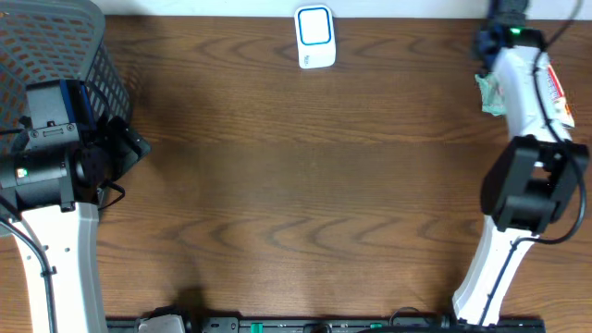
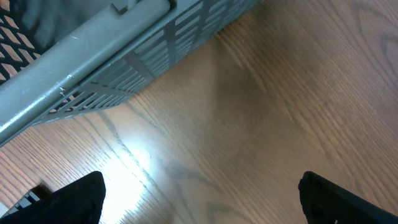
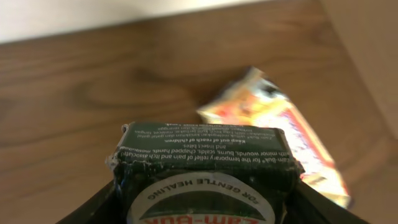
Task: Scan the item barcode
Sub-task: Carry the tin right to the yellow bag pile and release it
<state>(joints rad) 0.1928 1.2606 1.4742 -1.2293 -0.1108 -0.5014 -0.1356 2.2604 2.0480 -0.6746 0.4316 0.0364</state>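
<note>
The item is a dark green box (image 3: 202, 165) with white print and a round "Zam-Buk" label. It sits between the black fingers (image 3: 93, 208) of my right gripper (image 3: 202, 202), which is shut on it; no barcode shows on the faces in view. In the overhead view a bit of green (image 1: 490, 92) peeks out beside the right arm at the back right of the table. The white scanner (image 1: 314, 37) with a blue frame stands at the back middle. My left gripper (image 2: 202, 190) hangs open over bare wood, near the basket.
A grey mesh basket (image 1: 55, 46) fills the back left corner, and its slatted wall (image 2: 124, 56) is close ahead of the left gripper. A yellow and red packet (image 3: 280, 137) lies on the table just beyond the held box, under the right arm (image 1: 555, 92).
</note>
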